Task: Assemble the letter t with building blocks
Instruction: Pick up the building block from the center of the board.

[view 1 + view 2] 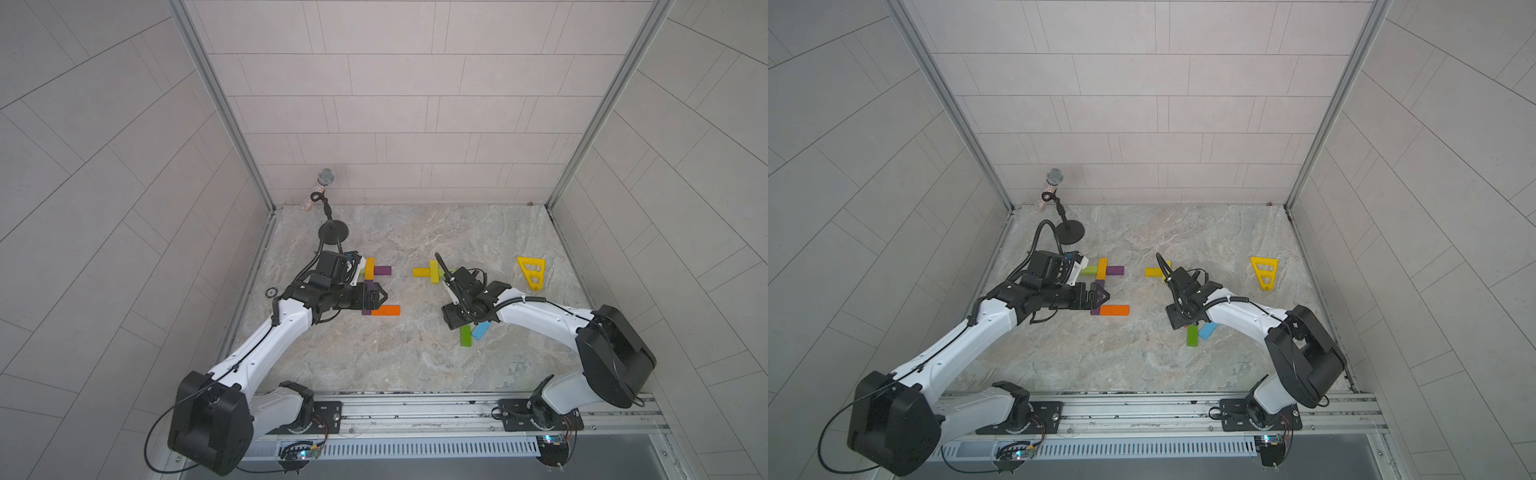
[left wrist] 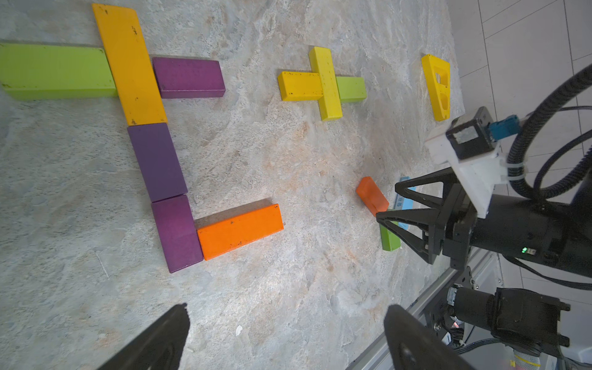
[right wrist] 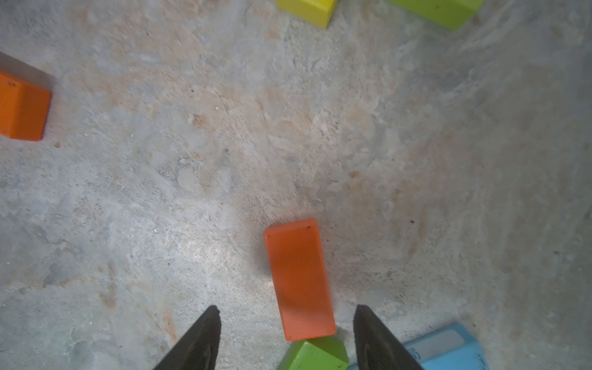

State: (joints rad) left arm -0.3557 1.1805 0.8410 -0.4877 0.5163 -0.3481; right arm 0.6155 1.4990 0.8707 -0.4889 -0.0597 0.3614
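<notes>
Building blocks [image 1: 370,268] already spell a lower-case t left of centre in both top views, down to its orange foot [image 1: 385,310]. Right gripper [image 3: 286,307] straddles a loose small orange block [image 3: 299,278] right of centre, jaws apart, nothing clamped; left gripper [image 2: 288,307] hangs wide open. Yellow-lime cross [image 1: 432,270] looks unfinished.

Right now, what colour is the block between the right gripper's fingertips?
Orange block, best in right wrist view.

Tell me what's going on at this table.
The left gripper hangs open and empty over a block t of green, amber, orange and purple pieces. The right gripper straddles a small orange block on the table, jaws either side, not gripping yet. A yellow-and-green cross lies nearby.
</notes>
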